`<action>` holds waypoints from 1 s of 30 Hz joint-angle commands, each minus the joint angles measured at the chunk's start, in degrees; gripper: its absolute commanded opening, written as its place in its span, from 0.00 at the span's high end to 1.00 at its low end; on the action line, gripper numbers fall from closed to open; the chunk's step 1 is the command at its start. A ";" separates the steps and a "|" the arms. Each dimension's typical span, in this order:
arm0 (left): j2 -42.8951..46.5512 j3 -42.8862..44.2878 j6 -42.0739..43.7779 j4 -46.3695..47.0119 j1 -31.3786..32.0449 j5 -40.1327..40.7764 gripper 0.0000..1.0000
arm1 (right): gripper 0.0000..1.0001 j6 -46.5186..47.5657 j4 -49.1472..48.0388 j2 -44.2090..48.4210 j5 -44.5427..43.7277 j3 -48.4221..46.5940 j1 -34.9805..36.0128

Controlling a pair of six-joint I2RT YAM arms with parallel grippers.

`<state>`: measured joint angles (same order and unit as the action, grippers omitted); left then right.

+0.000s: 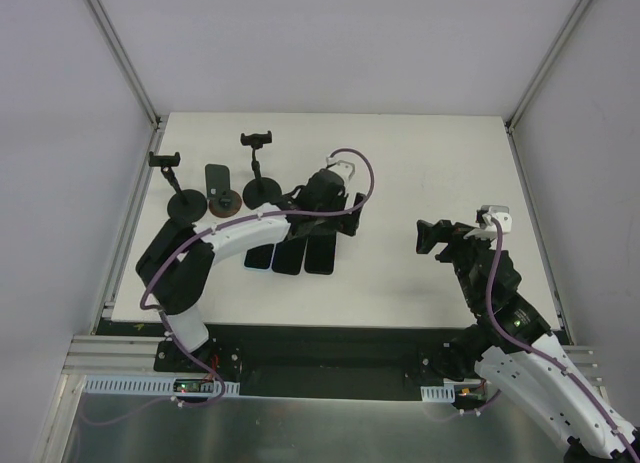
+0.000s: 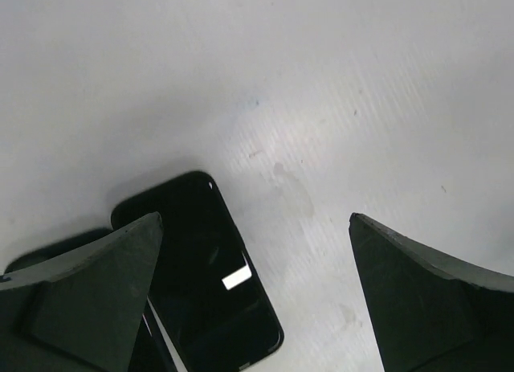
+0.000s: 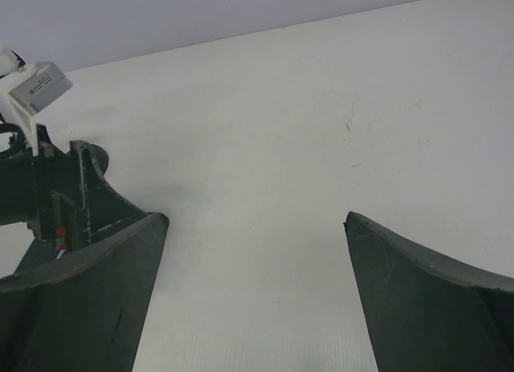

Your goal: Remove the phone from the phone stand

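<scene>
The phone [image 2: 201, 267] lies flat and face up on the table [image 1: 430, 163], its dark screen catching one small bright reflection. In the left wrist view it sits below the left gripper [image 2: 254, 218], closer to the left-hand finger [image 2: 88, 300] than to the other, and nothing touches it. The jaws stand fully spread and hold nothing.

From above, the phone [image 1: 320, 255] is the rightmost of a row of three. The two other phones [image 1: 275, 256] lie just beside it, and the left gripper [image 1: 322, 221] hangs over their far ends. Behind and to the left stands a phone stand [image 1: 258, 168] with a bare clamp. A second stand [image 1: 170, 188] is further left, with a fourth phone [image 1: 217, 177] standing upright between them.

The right side of the table is open white surface out to its edges. The right gripper [image 1: 438, 241] hovers there, well apart from the phones, spread wide and holding nothing [image 3: 257, 218].

A white module [image 3: 38, 87] on the left wrist carries a label too small to read.
</scene>
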<state>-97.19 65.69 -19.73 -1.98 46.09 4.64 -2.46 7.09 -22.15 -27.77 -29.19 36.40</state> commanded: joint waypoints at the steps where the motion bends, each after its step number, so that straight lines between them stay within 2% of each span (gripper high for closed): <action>1: -6.33 7.51 7.32 -0.22 -0.47 3.18 0.01 | 0.04 1.05 -2.35 -0.26 0.35 -1.40 -0.28; 8: -14.95 14.90 12.25 -2.15 -1.44 5.64 0.11 | 0.04 1.40 -2.26 -0.78 0.70 -1.48 -0.28; 12: -17.68 16.92 14.54 -4.34 -1.44 5.37 0.21 | 0.04 1.49 -2.08 -1.05 0.96 -1.57 -0.45; 14: -18.47 16.75 15.42 -5.22 -1.44 5.55 0.21 | 0.04 1.49 -2.08 -1.14 1.05 -1.57 -0.46; 16: -19.35 16.75 16.38 -6.71 -1.44 5.46 0.26 | 0.04 1.32 -2.17 -1.40 1.22 -1.48 -0.46; 22: -21.02 16.49 19.19 -9.62 -1.44 4.06 0.28 | 0.04 1.23 -2.17 -2.11 1.93 -1.57 -0.46; 30: -18.39 10.78 23.76 -10.85 -1.35 -1.74 0.44 | 0.04 1.14 -2.17 -2.37 2.02 -1.75 -0.54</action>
<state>-117.47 80.27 -0.34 -8.51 44.93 6.00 -1.87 7.11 -24.12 -26.11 -29.19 36.23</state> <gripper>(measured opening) 0.582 0.965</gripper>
